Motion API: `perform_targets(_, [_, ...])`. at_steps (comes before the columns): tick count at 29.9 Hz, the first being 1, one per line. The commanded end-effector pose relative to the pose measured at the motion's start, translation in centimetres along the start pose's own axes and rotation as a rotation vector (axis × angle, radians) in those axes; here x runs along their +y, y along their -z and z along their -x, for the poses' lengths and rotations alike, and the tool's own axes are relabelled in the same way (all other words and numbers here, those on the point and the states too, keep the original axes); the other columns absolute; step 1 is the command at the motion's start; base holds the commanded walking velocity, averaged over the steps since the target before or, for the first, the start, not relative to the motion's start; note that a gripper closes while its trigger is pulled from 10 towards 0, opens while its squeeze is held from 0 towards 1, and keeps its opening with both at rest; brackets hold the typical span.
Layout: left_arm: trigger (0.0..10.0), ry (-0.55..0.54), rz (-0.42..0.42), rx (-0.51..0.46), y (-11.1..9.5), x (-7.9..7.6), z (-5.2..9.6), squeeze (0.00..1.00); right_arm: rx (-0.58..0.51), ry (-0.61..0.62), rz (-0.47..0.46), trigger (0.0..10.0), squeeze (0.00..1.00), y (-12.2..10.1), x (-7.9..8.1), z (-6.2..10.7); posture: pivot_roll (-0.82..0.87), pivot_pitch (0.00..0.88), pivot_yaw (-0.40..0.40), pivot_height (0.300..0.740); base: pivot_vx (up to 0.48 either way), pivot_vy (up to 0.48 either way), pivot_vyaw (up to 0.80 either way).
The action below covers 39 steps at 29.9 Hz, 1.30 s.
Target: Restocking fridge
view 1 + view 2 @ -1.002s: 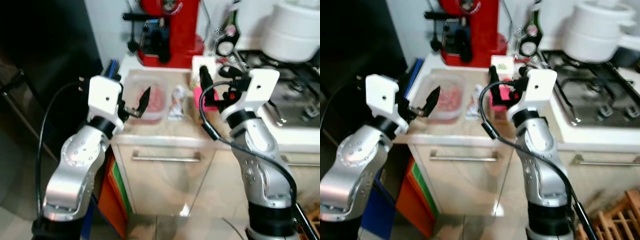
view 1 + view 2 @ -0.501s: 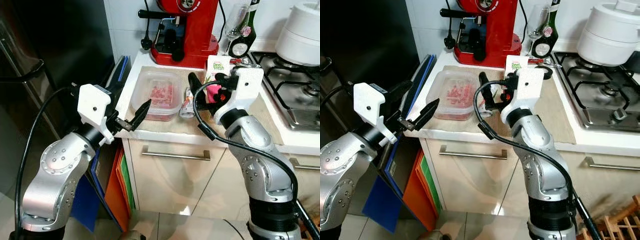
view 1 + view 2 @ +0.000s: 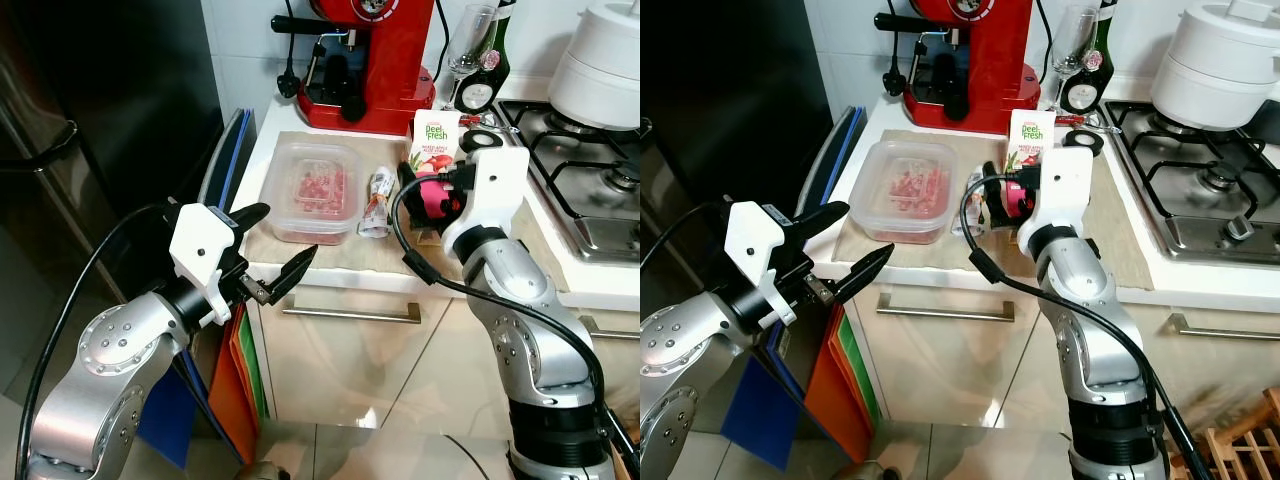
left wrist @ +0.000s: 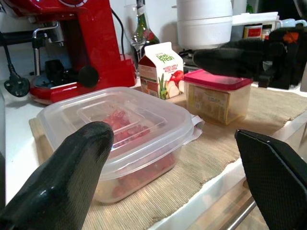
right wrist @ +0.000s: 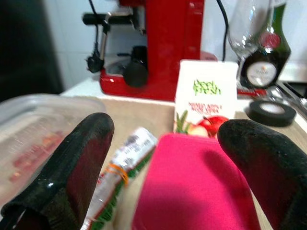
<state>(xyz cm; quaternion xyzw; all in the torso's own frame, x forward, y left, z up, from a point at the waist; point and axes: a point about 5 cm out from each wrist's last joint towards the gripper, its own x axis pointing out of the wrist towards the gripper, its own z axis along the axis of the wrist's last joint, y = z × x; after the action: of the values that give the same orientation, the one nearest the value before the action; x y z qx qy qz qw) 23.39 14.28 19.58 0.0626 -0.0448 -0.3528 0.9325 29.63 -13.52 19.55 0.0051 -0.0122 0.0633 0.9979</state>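
Note:
A clear lidded container (image 3: 312, 190) of red food rests on the beige mat (image 3: 330, 245) at the counter's front. To its right lie a wrapped packet (image 3: 378, 190), a pink-lidded tub (image 3: 433, 200) and a juice carton (image 3: 436, 142). My left gripper (image 3: 280, 243) is open, out in front of the counter edge and to the left of the clear container (image 4: 120, 139). My right gripper (image 5: 168, 143) is open, its fingers (image 5: 72, 163) spread to either side of the pink lid (image 5: 196, 187) without touching it. The dark fridge (image 3: 100, 100) stands at the left.
A red coffee machine (image 3: 370, 50), a wine glass (image 3: 472, 35) and a bottle (image 3: 490, 70) line the back of the counter. A white pot (image 3: 605, 60) sits on the gas hob (image 3: 590, 180) at right. Blue and orange boards (image 3: 225, 180) lean between fridge and cabinet.
The camera has turned slightly left. My left gripper has dropped from beside the clear container to in front of the counter edge. The right gripper stays at the pink-lidded tub.

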Motion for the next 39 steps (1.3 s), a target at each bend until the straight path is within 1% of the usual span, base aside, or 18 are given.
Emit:
perform_targets(1, [10.0,0.028,-0.003,-0.008,-0.5,-0.4,0.0,0.00,-0.012,0.033,0.002,10.0,1.00,-0.2,-0.3,0.4,0.11,0.004,0.000,0.740,0.000,0.000,0.00])
perform_targets(2, [10.0,0.028,-0.003,-0.008,-0.5,-0.4,0.0,0.00,-0.012,0.033,0.002,10.0,1.00,-0.2,-0.3,0.4,0.11,0.004,0.000,0.740,0.000,0.000,0.00])
perform_targets(7, [10.0,0.048,0.012,-0.009,-0.5,-0.7,0.0,0.00,-0.008,0.067,-0.005,10.0,1.00,0.1,-1.0,1.5,0.10,0.005,0.006,0.740,0.000,0.000,0.00])
perform_targets(14, [10.0,0.067,0.025,-0.007,-0.4,-0.9,-0.2,0.00,0.002,0.042,-0.026,10.0,1.00,0.4,-1.1,2.6,0.10,0.006,0.012,0.740,0.000,0.000,0.00])
perform_targets(15, [10.0,0.068,0.026,-0.007,-0.4,-0.9,-0.2,0.00,0.004,0.035,-0.029,10.0,1.00,0.4,-1.1,2.7,0.10,0.006,0.012,0.740,0.000,0.000,0.00])
perform_targets(16, [10.0,0.069,0.028,-0.006,-0.4,-0.9,-0.2,0.00,0.011,0.000,-0.039,10.0,1.00,0.8,-0.8,2.9,0.10,0.006,0.012,0.740,0.000,0.000,0.00])
perform_targets(20, [10.0,0.075,0.030,-0.006,-0.4,-1.1,-0.2,0.00,0.028,-0.039,-0.062,10.0,1.00,1.7,-0.3,3.3,0.10,0.007,0.010,0.740,0.000,0.000,0.00])
perform_targets(23, [10.0,0.077,0.032,-0.005,-0.4,-1.3,-0.2,0.00,0.035,-0.071,-0.104,10.0,1.00,2.1,0.3,3.5,0.10,0.007,0.010,0.740,0.000,0.000,0.00])
perform_targets(27, [10.0,0.079,0.034,-0.003,-0.4,-1.2,-0.2,0.00,0.040,-0.070,-0.095,10.0,1.00,2.3,0.4,3.6,0.10,0.009,0.009,0.740,0.000,0.000,0.00])
perform_targets(32, [10.0,0.083,0.034,-0.002,-0.4,-1.3,-0.2,0.00,0.065,-0.039,-0.033,10.0,1.00,3.1,0.2,3.5,0.10,0.010,0.011,0.740,0.000,0.000,0.00])
perform_targets(35, [10.0,0.086,0.034,-0.001,-0.4,-1.3,-0.3,0.00,0.057,0.005,-0.017,10.0,1.00,3.1,-0.1,3.3,0.10,0.012,0.012,0.740,0.000,0.000,0.00])
perform_targets(39, [10.0,0.086,0.033,0.001,-0.4,-1.3,-0.3,0.00,0.040,0.025,-0.010,10.0,1.00,2.9,-0.2,3.2,0.10,0.014,0.013,0.740,0.000,0.000,0.00])
